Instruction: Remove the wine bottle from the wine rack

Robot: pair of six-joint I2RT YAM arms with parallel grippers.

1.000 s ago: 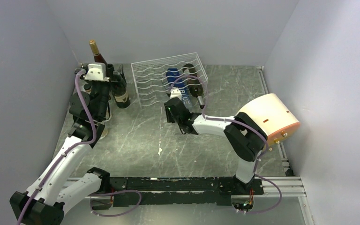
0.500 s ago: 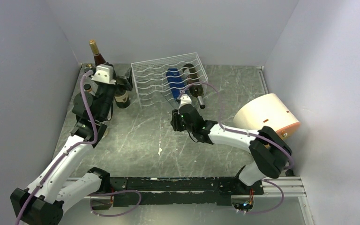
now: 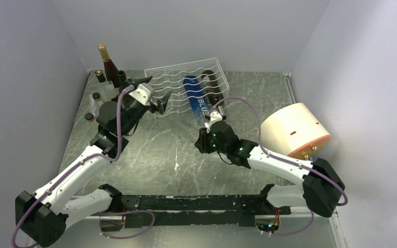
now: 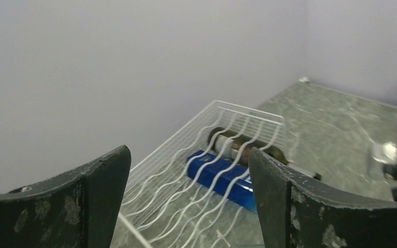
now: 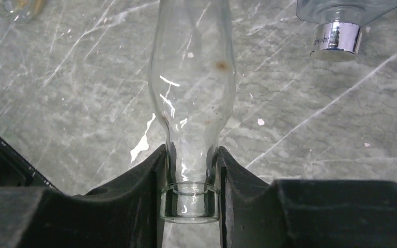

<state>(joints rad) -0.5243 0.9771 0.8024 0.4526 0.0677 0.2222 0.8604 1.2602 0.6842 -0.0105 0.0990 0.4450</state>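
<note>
The white wire wine rack [image 3: 173,77] stands at the back middle, and it shows in the lower middle of the left wrist view [image 4: 186,150]. A blue bottle [image 3: 195,98] and a dark bottle [image 3: 213,84] lie in its right side; both show in the left wrist view, the blue bottle [image 4: 222,173] and the dark bottle [image 4: 243,147]. My right gripper [image 3: 205,139] is shut on the neck of a clear glass bottle [image 5: 191,77], out in front of the rack above the table; its own view [image 5: 191,160] shows the grip. My left gripper [image 3: 152,92] is open and empty at the rack's left side [image 4: 188,155].
A bottle with a silver cap [image 5: 336,39] lies just right of the clear one. A gold-capped wine bottle [image 3: 108,64] and small dark-capped bottles [image 3: 96,96] stand at the back left. A cream-and-orange cylinder [image 3: 294,129] lies at the right. Grey walls close in.
My right gripper has drawn back from the rack toward the near side, holding the clear bottle. My left gripper has swung right from the standing bottles to the rack's left side.
</note>
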